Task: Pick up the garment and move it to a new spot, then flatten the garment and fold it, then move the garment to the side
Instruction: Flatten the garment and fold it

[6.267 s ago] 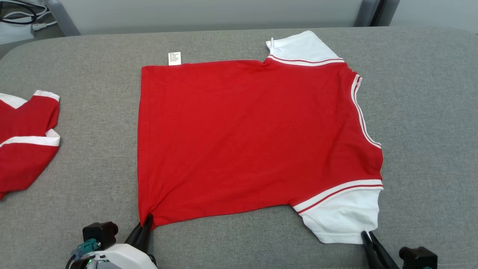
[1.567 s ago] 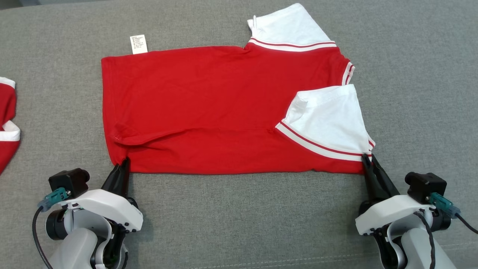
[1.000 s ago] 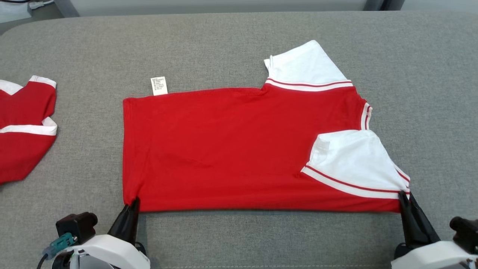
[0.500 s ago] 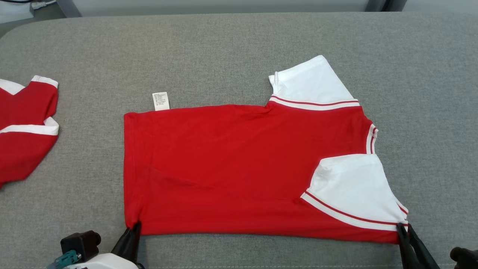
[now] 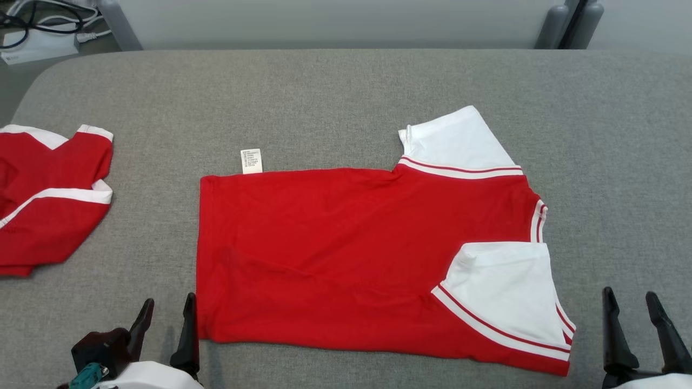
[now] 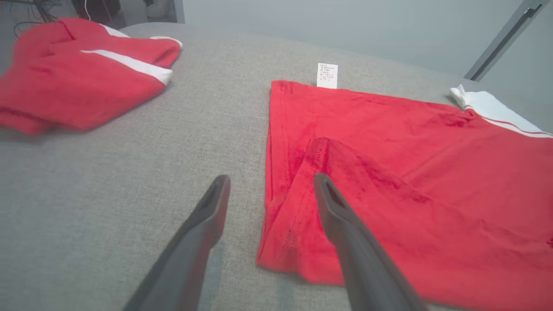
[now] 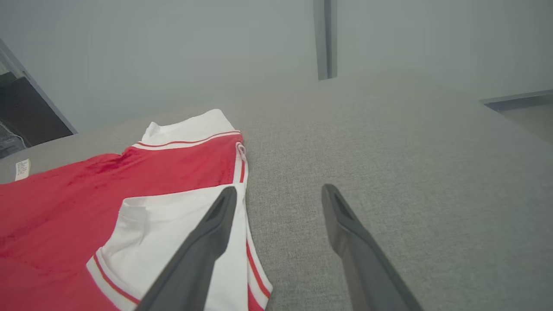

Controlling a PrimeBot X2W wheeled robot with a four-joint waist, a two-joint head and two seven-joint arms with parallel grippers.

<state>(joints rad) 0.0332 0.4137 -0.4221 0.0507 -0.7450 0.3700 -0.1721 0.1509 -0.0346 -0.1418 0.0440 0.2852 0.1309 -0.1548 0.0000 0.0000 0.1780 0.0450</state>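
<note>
Left claw (image 5: 168, 300), right claw (image 5: 630, 294): both released, empty, by table (image 5: 346, 92) near edge. Garment (image 5: 335, 243) near side folded over. Advisable: pinch its far edge at both ends, lay across evenly, no dragging.

Spread wide — the left claw (image 5: 168, 301) and the right claw (image 5: 630, 295), both empty.

A grey fabric-covered table (image 5: 324, 92) stands before a pale wall (image 5: 324, 21), cables (image 5: 19, 22) at left.
</note>
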